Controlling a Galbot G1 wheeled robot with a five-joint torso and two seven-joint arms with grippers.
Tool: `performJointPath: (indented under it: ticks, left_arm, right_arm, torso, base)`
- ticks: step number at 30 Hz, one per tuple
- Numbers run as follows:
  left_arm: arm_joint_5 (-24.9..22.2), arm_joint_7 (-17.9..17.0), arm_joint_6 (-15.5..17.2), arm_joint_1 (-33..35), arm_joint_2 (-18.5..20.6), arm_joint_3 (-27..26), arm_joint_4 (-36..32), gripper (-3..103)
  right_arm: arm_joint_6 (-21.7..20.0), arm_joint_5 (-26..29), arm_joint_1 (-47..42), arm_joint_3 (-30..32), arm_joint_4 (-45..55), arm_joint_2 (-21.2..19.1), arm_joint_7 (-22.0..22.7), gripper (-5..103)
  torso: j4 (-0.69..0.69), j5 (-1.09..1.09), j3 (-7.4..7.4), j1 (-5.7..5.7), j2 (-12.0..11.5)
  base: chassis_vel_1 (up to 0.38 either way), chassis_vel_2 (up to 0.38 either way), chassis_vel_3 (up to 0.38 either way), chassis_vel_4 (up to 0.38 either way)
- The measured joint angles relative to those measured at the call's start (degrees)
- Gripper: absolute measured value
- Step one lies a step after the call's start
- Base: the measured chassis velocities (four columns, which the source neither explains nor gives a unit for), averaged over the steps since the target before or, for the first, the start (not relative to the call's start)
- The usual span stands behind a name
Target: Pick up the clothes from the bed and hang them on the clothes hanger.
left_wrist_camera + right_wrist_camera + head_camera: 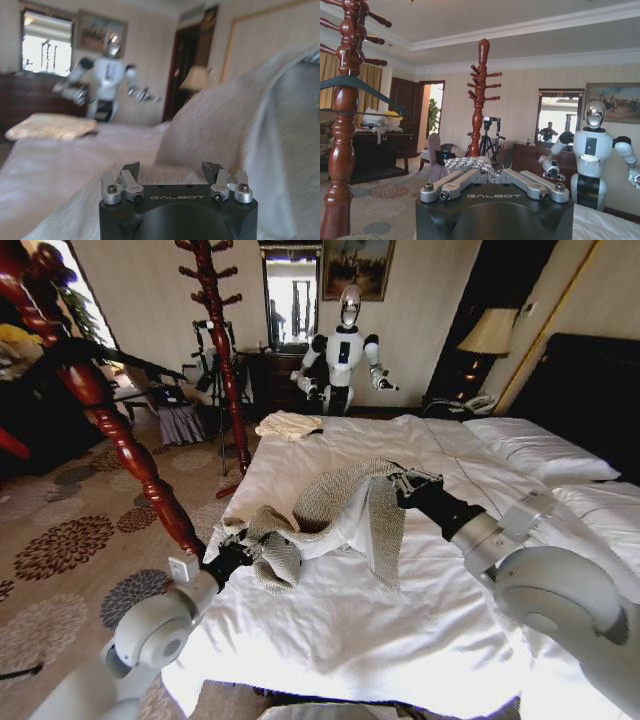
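Observation:
The clothes [335,502], a grey-beige tweed jacket with white lining, hang in a raised ridge over the bed [400,640]. My right gripper [398,483] is shut on a bunch of the tweed [470,163] at the jacket's high end. At the low end, by the bed's left edge, my left gripper [240,552] stands open, with the jacket fabric [210,125] right in front of its fingers [131,171]. The black clothes hanger [120,360] hangs on the near wooden stand to my left, and the right wrist view shows the hanger [370,87] too.
A near red-brown coat stand [110,430] rises close by my left arm; a second stand [225,350] is farther back. A cream folded cloth [288,425] lies at the bed's far corner. Another robot [345,350] stands beyond. Pillows [540,450] lie right; patterned carpet [70,540] lies left.

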Motion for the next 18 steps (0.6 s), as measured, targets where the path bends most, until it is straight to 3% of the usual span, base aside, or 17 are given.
performJointPath:
  ticks: [1,3,4,8,13,17,18]
  left_arm:
    - [-1.97,0.80,-1.76,-0.45,0.48,-0.24,-1.64,76]
    - [-3.65,0.73,-2.74,-1.14,0.96,-0.48,-2.39,76]
    - [-6.43,-0.89,-3.88,-2.94,1.94,-1.48,-2.99,86]
    - [-8.26,-4.82,-5.82,-5.95,4.49,-8.03,-3.14,98]
    - [-8.01,-6.05,-7.11,-7.57,6.54,-15.56,-1.54,100]
    - [-10.13,-5.88,-7.37,-8.22,9.16,-23.64,0.57,100]
    - [-10.13,-5.88,-7.37,-8.22,9.16,-23.64,0.57,100]
  right_arm:
    - [0.32,0.17,0.08,0.37,-0.01,-0.18,0.17,1]
    - [0.48,0.36,0.08,0.72,-0.02,-0.33,0.24,1]
    - [0.64,0.82,0.06,1.37,-0.04,-0.65,0.30,1]
    - [0.69,1.89,0.68,2.32,-0.10,-1.13,0.34,1]
    - [-0.69,2.21,0.94,2.97,-0.14,-1.37,1.53,1]
    - [-5.08,1.55,0.82,3.17,-0.19,-1.20,6.09,1]
    - [-5.08,1.55,0.82,3.17,-0.19,-1.20,6.09,1]
  torso:
    - [0.00,0.02,0.00,0.00,0.00]
    - [0.00,0.03,-0.01,-0.01,0.00]
    - [-0.02,0.01,-0.01,-0.01,0.01]
    - [-0.01,0.00,0.00,0.01,-0.01]
    - [-0.01,0.00,0.00,0.00,0.00]
    - [0.00,0.01,0.00,0.01,0.00]
    - [0.00,0.01,0.00,0.01,0.00]
  base:
    - [0.000,0.000,0.000,0.000]
    - [0.000,0.000,0.000,0.000]
    - [0.000,0.000,0.000,0.000]
    - [0.000,0.000,0.000,0.000]
    - [0.000,0.000,0.000,0.000]
    - [0.000,0.000,0.000,0.000]
    - [0.000,0.000,0.000,0.000]
